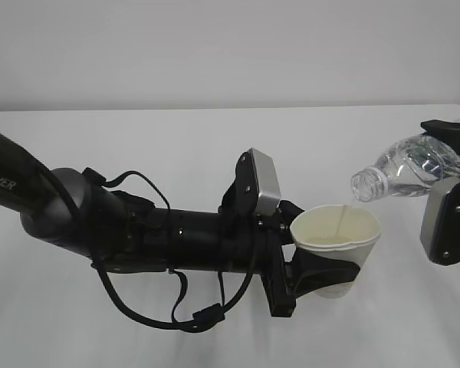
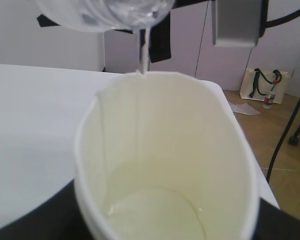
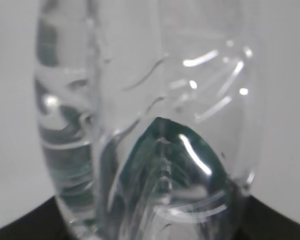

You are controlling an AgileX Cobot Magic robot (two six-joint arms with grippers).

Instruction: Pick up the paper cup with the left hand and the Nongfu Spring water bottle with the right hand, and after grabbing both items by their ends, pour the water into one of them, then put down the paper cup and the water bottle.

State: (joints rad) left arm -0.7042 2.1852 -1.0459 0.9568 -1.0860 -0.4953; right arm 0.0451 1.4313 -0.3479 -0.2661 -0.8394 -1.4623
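Paper cup (image 1: 336,238) clamped upright in left tool (image 1: 322,270), above tabletop (image 1: 138,138). Water bottle (image 1: 409,167) clamped in right tool (image 1: 450,165), tilted mouth-down over cup rim. Thin water stream (image 2: 143,50) seen entering cup.

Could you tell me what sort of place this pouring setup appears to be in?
Probably an indoor lab or office test room: a plain white table stands against a bare pale wall, and the left wrist view shows a wood-toned floor with a tote bag against the wall beyond the paper cup.
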